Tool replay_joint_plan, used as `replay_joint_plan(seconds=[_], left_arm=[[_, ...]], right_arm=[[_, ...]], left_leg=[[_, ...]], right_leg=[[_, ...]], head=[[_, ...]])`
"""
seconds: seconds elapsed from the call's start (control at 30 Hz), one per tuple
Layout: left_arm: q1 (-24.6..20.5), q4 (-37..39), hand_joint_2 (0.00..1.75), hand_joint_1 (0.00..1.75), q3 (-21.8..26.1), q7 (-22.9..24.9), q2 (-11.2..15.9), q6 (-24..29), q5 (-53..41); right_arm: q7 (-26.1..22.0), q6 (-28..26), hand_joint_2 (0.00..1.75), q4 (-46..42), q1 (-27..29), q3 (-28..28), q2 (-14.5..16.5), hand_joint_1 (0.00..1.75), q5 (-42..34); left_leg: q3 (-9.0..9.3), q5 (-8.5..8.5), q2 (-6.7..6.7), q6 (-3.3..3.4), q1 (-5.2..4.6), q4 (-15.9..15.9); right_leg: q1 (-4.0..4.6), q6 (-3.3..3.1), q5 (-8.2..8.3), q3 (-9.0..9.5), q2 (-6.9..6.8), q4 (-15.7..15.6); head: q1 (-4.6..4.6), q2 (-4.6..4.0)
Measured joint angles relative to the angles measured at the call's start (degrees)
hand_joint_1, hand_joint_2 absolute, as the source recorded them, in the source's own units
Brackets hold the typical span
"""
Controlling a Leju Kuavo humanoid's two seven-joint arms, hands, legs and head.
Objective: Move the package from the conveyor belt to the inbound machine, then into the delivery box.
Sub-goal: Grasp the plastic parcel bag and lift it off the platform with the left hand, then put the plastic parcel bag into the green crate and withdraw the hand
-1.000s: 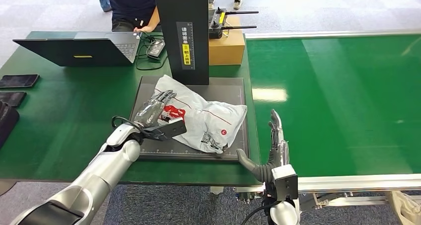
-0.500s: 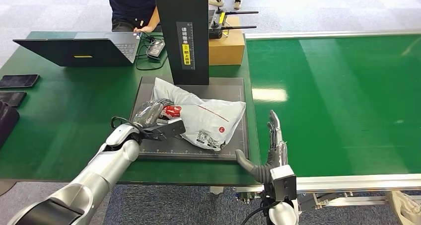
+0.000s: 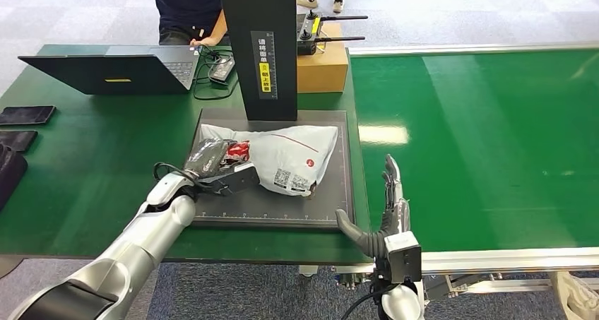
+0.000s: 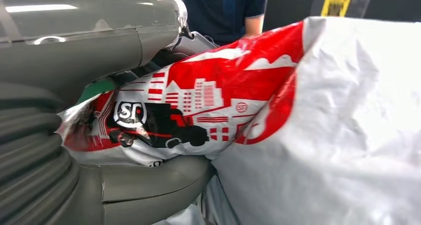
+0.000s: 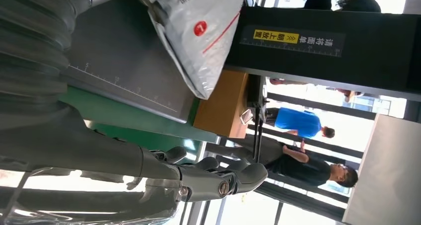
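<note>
Here the package (image 3: 289, 157) lies on the inbound machine (image 3: 332, 200), on the dark platform just in front of its black column (image 3: 258, 44). The left hand (image 3: 212, 161) grips the package's red-printed end. The right hand (image 3: 388, 207) hangs empty with fingers extended, just beside the platform's near corner. The scanning step seems underway; next comes lifting toward the delivery box. An "SF" logo marks the bag, beside a barcode label; the column's yellow-and-white Chinese label says to place the waybill face up.

The grey ribbed left hand (image 4: 74, 111) pinches a crinkled white plastic mailer package (image 4: 298, 135) at its red-printed end; a person's dark-blue shirt (image 4: 223, 6) stands behind.
</note>
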Motion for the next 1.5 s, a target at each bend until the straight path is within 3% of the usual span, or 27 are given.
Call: replay_joint_plan(seconds=[0.13, 0.27, 0.43, 0.57, 0.83, 1.03, 1.17, 1.33, 1.5], left_arm=[[0.4, -1.5, 1.75, 1.68, 2.6, -4.3, 0.0, 0.7, 4.7], [1.3, -5.4, 1.75, 1.43, 6.7, -9.2, 0.1, 0.6, 11.7], [4.1, -12.7, 1.75, 1.48, 11.3, -13.2, 0.8, -0.3, 19.0], [6.6, -18.2, 1.75, 1.29, 14.0, -14.9, 1.5, -0.5, 22.5], [11.4, -26.9, 1.75, 1.40, 19.2, -16.9, 3.3, 2.6, 26.0], [14.7, -30.7, 1.75, 1.33, 24.3, -16.5, 5.0, 4.7, 28.2], [16.8, -33.0, 1.75, 1.15, 28.7, -13.9, 6.0, 7.3, 27.8], [17.7, -33.1, 1.75, 1.48, 34.1, -8.7, 8.3, 15.0, 21.1], [15.6, -28.3, 1.75, 1.49, 38.3, -4.9, 11.5, 20.0, 15.9]], right_arm=[[0.1, 0.0, 1.75, 0.0, 0.2, 0.0, 0.0, 0.00, 0.0], [0.2, 0.0, 1.75, 0.0, 0.3, 0.0, 0.0, 0.00, 0.2], [0.2, 0.3, 1.75, -0.1, 0.9, 0.0, 0.0, 0.00, 0.4], [0.0, 1.0, 1.75, -0.1, 1.6, -0.1, 0.0, 0.00, 0.4], [-0.7, 1.5, 1.75, -0.2, 2.8, -0.4, 0.0, 0.00, 0.8], [-1.1, 1.8, 1.75, -0.5, 3.2, -0.7, 0.0, 0.00, 1.2], [-1.2, 2.4, 1.75, -0.5, 3.2, -0.8, 0.1, 0.00, 1.4], [-0.8, 3.1, 1.75, -0.6, 3.1, -0.8, 0.1, 0.00, 1.9], [-0.6, 3.1, 1.75, -0.6, 2.7, -0.8, 0.1, 0.00, 2.2]], left_leg=[[-0.01, 0.00, 0.00, 0.00, 0.00, 0.0], [-0.01, 0.00, 0.00, 0.00, 0.00, 0.0], [-0.01, 0.00, 0.00, 0.00, 0.00, 0.0], [-0.01, 0.00, 0.00, 0.00, 0.01, 0.0], [-0.01, 0.00, 0.01, 0.00, 0.02, 0.0], [-0.01, -0.01, 0.06, -0.01, 0.02, 0.0], [-0.02, -0.01, 0.05, -0.01, 0.03, 0.0], [-0.02, -0.01, 0.07, -0.02, 0.05, 0.0], [-0.02, 0.02, 0.06, -0.07, 0.07, 0.0]], right_leg=[[0.00, 0.00, 0.00, 0.00, 0.00, 0.0], [0.00, 0.00, 0.00, 0.01, 0.00, 0.0], [0.00, 0.00, 0.00, 0.00, 0.00, 0.0], [0.01, -0.01, -0.01, 0.00, 0.00, 0.0], [0.01, -0.01, -0.01, 0.00, 0.01, 0.0], [0.01, -0.01, -0.01, -0.01, 0.08, 0.0], [0.03, -0.01, -0.02, -0.01, 0.08, 0.0], [0.05, -0.02, -0.03, -0.03, 0.09, 0.0], [0.07, -0.04, -0.02, -0.03, 0.08, 0.0]], head=[[0.00, 0.00], [0.01, 0.00], [0.01, 0.00], [0.00, 0.00], [0.00, 0.00], [0.00, 0.00], [0.00, 0.00], [0.00, 0.00], [0.00, 0.00]])
